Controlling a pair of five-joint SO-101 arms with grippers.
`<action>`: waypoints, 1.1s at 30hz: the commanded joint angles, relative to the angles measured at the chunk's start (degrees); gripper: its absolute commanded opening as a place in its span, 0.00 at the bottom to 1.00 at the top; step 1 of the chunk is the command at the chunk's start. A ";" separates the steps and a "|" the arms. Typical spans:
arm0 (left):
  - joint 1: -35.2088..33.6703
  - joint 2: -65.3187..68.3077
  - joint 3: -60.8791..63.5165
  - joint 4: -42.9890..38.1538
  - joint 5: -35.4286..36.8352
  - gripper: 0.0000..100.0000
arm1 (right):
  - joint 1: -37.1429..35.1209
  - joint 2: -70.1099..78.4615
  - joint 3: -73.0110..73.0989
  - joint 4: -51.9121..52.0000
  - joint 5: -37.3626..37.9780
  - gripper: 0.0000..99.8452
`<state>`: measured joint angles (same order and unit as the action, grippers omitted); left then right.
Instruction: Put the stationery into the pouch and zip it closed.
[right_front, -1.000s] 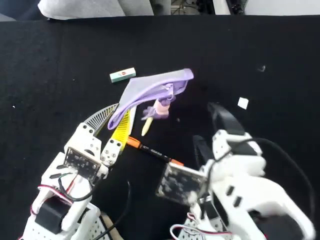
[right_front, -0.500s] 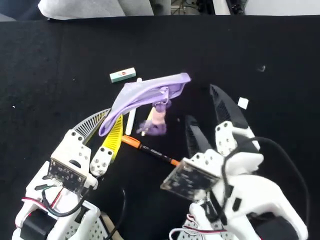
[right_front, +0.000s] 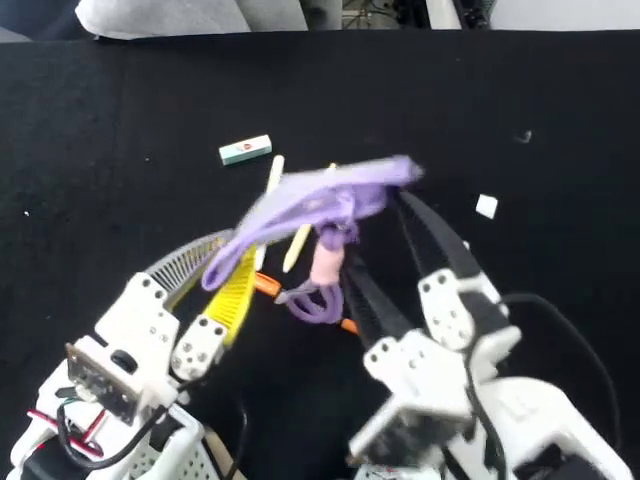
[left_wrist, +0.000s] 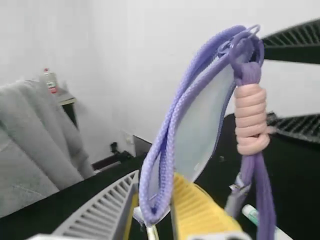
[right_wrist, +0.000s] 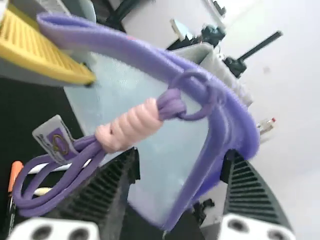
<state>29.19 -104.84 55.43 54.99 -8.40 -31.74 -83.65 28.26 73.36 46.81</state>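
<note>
Near left, the left gripper (right_front: 232, 255) has its grey and yellow jaws clamped on the near-left end of the pouch (right_front: 320, 200), holding the purple bag up off the black table (right_front: 120, 120). The left wrist view shows that end pinched tight between the two jaws, with the rest of the bag rising away from them.

Far of the gripper, a green-and-white eraser (right_front: 245, 150) lies flat on the table, just left of the bag and apart from it. Two pale pencils (right_front: 272, 175) lie on the table under the raised bag, their ends showing on both its far and near sides. The bag stretches from near left to far right across the middle of the scene. From its zip pull hangs a pink cord (right_front: 325, 265) that ends in a purple loop. An orange pen (right_front: 266, 285) lies on the table near that loop, partly hidden by it.

To the right, the right gripper (right_front: 372, 228) has its black jaws spread wide apart, one on each side of the bag's right end; the right wrist view shows the end between them, with gaps. Further right, a small white scrap (right_front: 486, 207) sits on the table, well apart from the rest.
</note>
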 joint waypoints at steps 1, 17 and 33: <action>2.86 0.26 -3.38 1.14 0.26 0.04 | -0.97 -3.30 -0.40 -1.49 -0.62 0.27; 3.38 0.26 -6.90 4.04 0.26 0.04 | -4.57 -7.08 2.77 -1.49 -0.70 0.19; 3.47 0.26 -12.44 9.58 -3.69 0.04 | 10.81 -1.71 6.29 -7.12 -7.12 0.30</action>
<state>32.09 -104.92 46.37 64.48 -11.65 -22.07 -91.12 33.71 66.59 41.63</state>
